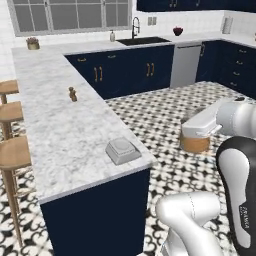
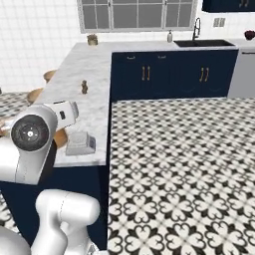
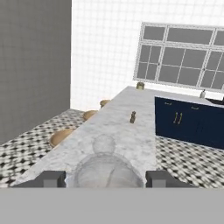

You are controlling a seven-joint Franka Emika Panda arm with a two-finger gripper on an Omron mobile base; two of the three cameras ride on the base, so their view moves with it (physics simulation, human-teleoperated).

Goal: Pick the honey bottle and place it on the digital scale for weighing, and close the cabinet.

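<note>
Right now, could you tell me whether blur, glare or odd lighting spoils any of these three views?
Left base view: flat, even light, slightly soft, no glare; the honey bottle reads amber under the arm. Hand view: that bottle, in the gripper, renders pale grey and see-through, with blurred edges. Right base view: soft but readable; the digital scale is plainly outlined.

The glossy white, rounded-shell robot arm point(image 1: 235, 117) has bulbous links joined at thin seams. One black oval panel point(image 1: 239, 192) carries small pale lettering, reading "FRANKA". A round black joint cap point(image 2: 30, 132) shows concentric rings. Two squared dark grey finger tips point(image 3: 53, 178) look matte.
</note>
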